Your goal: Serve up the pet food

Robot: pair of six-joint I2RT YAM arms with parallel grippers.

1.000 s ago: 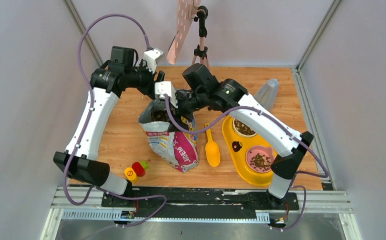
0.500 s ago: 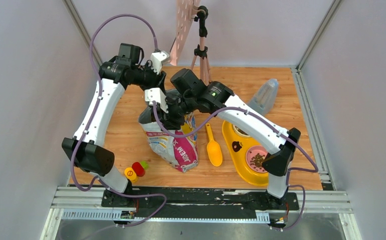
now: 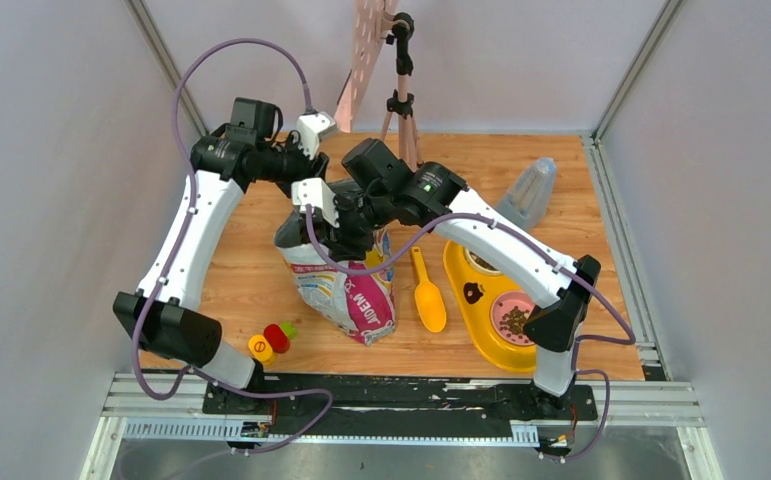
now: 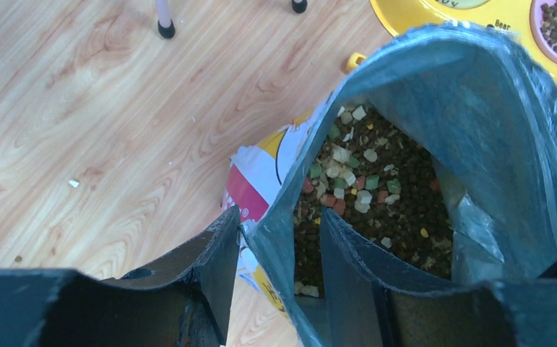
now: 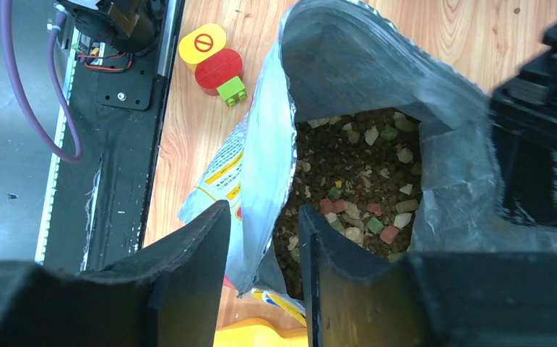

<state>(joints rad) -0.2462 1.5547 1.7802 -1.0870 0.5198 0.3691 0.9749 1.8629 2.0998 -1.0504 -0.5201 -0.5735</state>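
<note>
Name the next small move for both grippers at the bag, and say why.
Probably shut both grippers on the bag's rim. The left gripper and right gripper each straddle a wall of the open pet food bag, fingers apart, so nothing looks gripped yet; kibble shows inside.

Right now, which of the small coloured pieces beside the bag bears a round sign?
The yellow piece: it shows a red crossed circle. The red piece and green brick are plain.

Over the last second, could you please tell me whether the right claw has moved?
Yes: the right claw shifted left, away from the stationary yellow scoop, over the bag.
</note>
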